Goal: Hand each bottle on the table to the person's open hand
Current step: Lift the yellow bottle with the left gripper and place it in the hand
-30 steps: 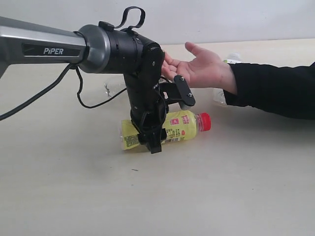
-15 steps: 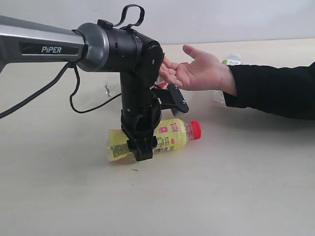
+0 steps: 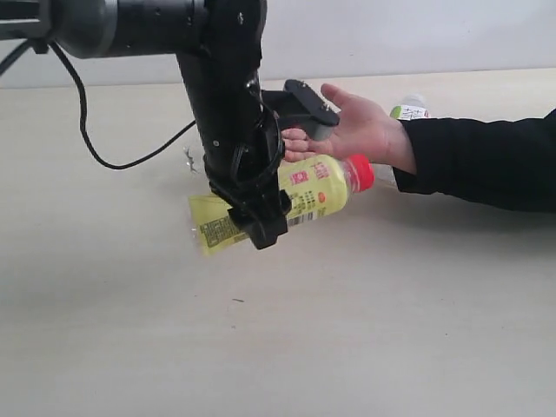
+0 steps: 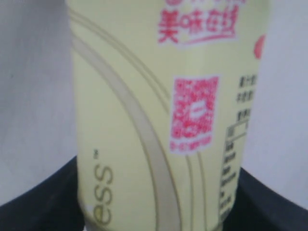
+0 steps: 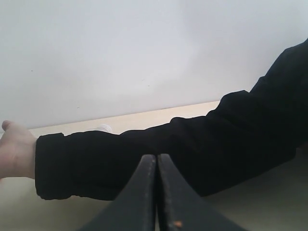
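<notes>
My left gripper (image 3: 259,221) is shut on the yellow-labelled bottle (image 3: 304,195) with the red cap (image 3: 360,172) and holds it lying sideways above the table (image 3: 347,330). The cap points toward the person's open hand (image 3: 352,126), which hovers palm up just behind and above it. In the left wrist view the yellow label (image 4: 159,120) fills the picture between the dark fingers (image 4: 38,197). A white bottle with a green label (image 3: 408,109) peeks out behind the hand. My right gripper (image 5: 157,166) is shut on nothing, by the black sleeve (image 5: 192,154).
The person's black-sleeved forearm (image 3: 486,161) stretches across the right side of the table. A black cable (image 3: 113,156) hangs from the left arm down toward the tabletop. A clear plastic bottle lies behind the arm.
My left gripper has lifted the yellow-labelled bottle off the table and carried it up toward the hand. The hand has stayed about where it was.
</notes>
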`<move>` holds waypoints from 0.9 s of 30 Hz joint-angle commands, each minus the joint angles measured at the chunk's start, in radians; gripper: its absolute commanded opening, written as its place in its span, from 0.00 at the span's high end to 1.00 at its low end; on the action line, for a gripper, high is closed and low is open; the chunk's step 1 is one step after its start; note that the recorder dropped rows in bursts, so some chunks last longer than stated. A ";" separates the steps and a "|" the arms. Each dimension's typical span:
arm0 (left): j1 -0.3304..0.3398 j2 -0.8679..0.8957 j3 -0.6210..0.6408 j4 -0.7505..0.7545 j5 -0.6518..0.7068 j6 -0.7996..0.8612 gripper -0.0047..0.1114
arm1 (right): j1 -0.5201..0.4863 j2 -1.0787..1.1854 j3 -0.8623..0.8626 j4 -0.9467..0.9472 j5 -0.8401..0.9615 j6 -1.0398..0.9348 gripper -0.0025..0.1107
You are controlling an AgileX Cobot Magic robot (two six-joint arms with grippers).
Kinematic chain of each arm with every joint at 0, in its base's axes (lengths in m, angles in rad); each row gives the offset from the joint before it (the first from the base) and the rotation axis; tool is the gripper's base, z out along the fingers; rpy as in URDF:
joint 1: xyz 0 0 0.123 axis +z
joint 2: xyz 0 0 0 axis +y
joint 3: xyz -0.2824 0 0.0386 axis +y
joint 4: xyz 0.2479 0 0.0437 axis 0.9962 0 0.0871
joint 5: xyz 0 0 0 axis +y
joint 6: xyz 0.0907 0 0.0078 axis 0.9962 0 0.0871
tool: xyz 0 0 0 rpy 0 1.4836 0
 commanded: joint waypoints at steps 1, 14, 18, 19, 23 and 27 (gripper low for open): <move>-0.003 -0.079 0.002 -0.123 -0.066 -0.019 0.96 | -0.004 -0.005 0.006 0.000 -0.013 -0.004 0.98; -0.001 -0.152 -0.026 -0.283 -0.388 -0.666 0.96 | -0.004 -0.005 0.006 0.000 -0.013 -0.004 0.98; -0.001 -0.118 -0.081 -0.221 -0.398 -0.748 0.96 | -0.004 -0.005 0.006 0.000 -0.013 -0.004 0.98; -0.001 -0.109 -0.096 -0.217 -0.398 -0.763 0.96 | -0.004 -0.005 0.006 0.000 -0.013 -0.004 0.98; -0.001 -0.067 -0.175 -0.144 -0.382 -0.887 0.96 | -0.004 -0.005 0.006 0.000 -0.004 -0.004 0.98; -0.001 -0.012 -0.260 -0.010 -0.317 -1.039 0.96 | -0.004 -0.005 0.006 0.000 0.001 -0.004 0.98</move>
